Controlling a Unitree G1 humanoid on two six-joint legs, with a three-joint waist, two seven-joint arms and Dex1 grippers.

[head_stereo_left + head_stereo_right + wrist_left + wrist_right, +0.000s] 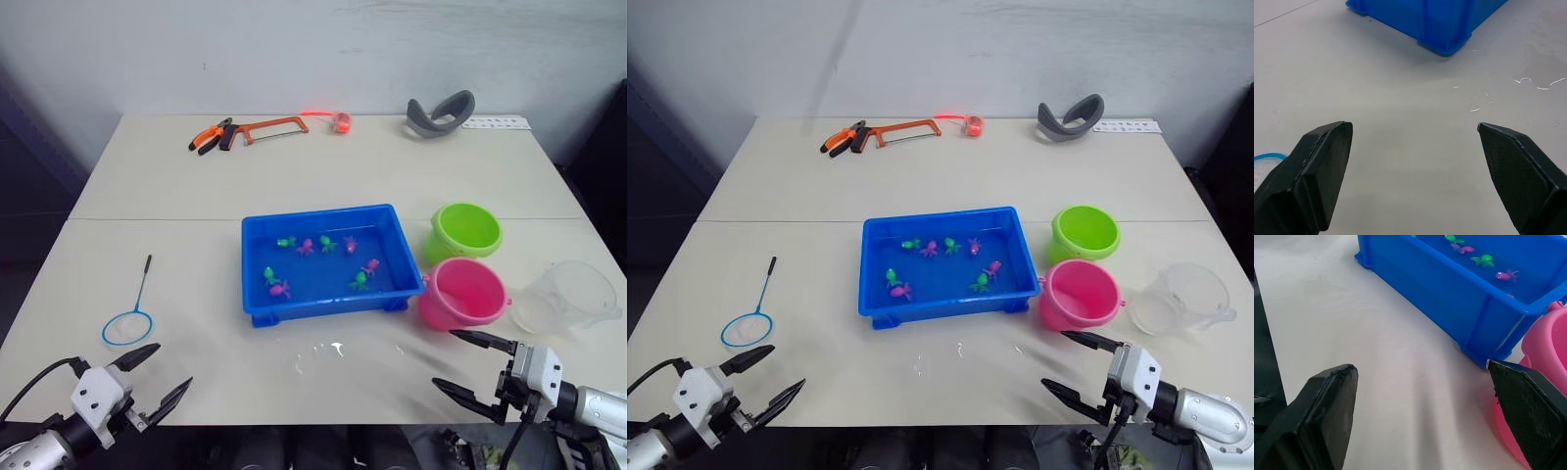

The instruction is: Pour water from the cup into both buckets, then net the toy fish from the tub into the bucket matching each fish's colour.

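At the near edge of the table, the left end effector hovers with its fingers spread apart, holding nothing; the right end effector hovers at the near right, fingers likewise apart and empty. Just beyond the left end effector lies the net, flat on the table, handle pointing away. The blue tub sits mid-table holding water and the toy fish, green and pink mixed. Right of the tub stand the pink bucket, nearer, and the green bucket, farther, close together. The clear cup stands upright right of the pink bucket. A hacksaw and pliers lie at the far edge.
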